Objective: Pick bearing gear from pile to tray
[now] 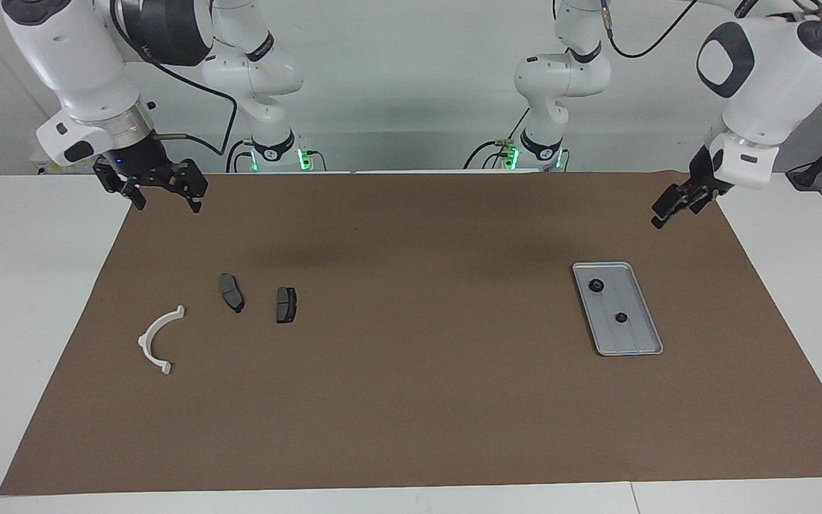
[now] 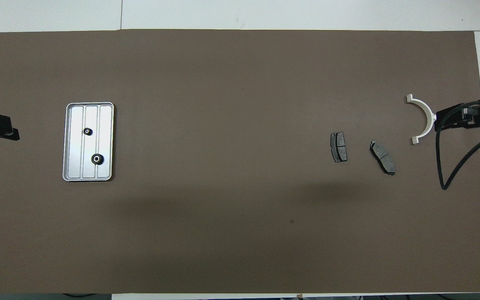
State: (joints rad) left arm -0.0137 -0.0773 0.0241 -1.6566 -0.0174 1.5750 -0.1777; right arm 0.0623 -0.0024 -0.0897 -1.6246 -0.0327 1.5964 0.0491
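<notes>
Two small black round bearing gears [image 2: 97,158] already lie inside the flat silver-grey metal tray [image 2: 68,141] toward the left arm's end, apart, one nearer the robots. Well away toward the right arm's end stay the white curved plastic arc [image 1: 156,338] and two dark grey brake pads [image 1: 231,292], so sorting looks finished. Only the facing view shows both grippers raised: the right gripper [image 1: 165,194] spread open and empty, the left gripper [image 1: 668,213] also open and empty.

In the overhead view the right gripper [image 2: 440,121] covers part of the white arc [image 2: 423,112]; the left gripper [image 2: 13,134] is cut off at frame edge.
</notes>
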